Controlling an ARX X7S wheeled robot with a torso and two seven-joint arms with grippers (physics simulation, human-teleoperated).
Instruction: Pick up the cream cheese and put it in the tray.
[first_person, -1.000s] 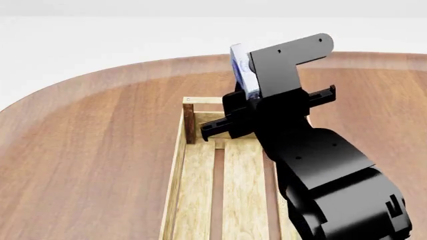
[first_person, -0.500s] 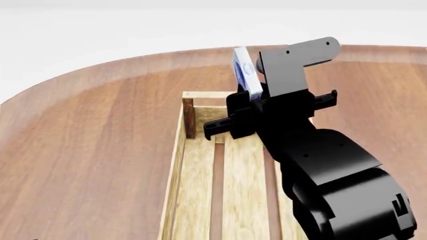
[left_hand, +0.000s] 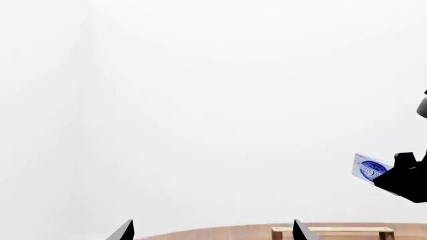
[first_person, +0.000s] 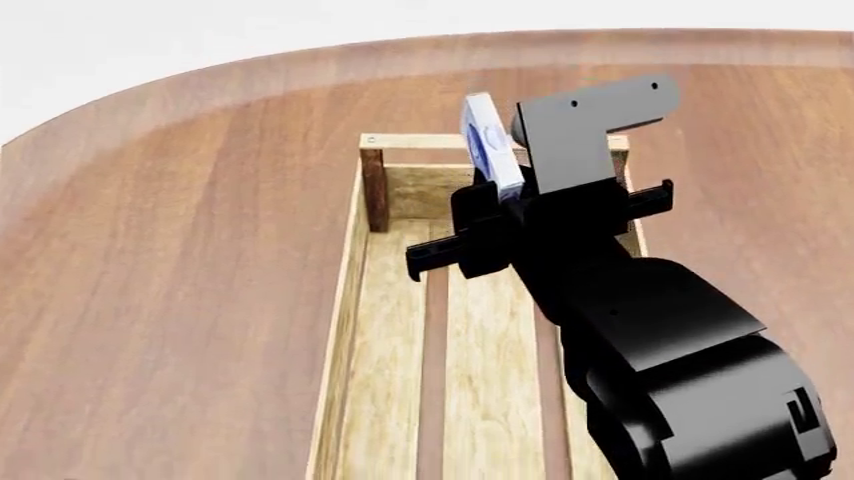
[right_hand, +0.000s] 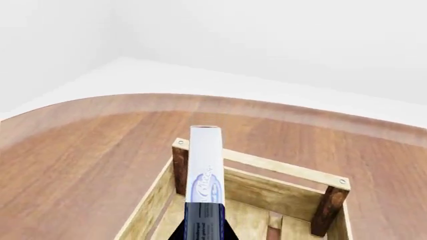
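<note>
Cream cheese (first_person: 487, 145) stands on edge in the right gripper (first_person: 505, 170), clamped between its jaws and held above the far end of the tray (first_person: 350, 300); the arm hides the box's lower part. The tray's near end is cut off by the head view's edge. On the wooden table (first_person: 187, 250), nothing else shows. Only two dark fingertips (left_hand: 127, 231) of the left gripper (left_hand: 210, 231) appear, spread apart and holding nothing.
</note>
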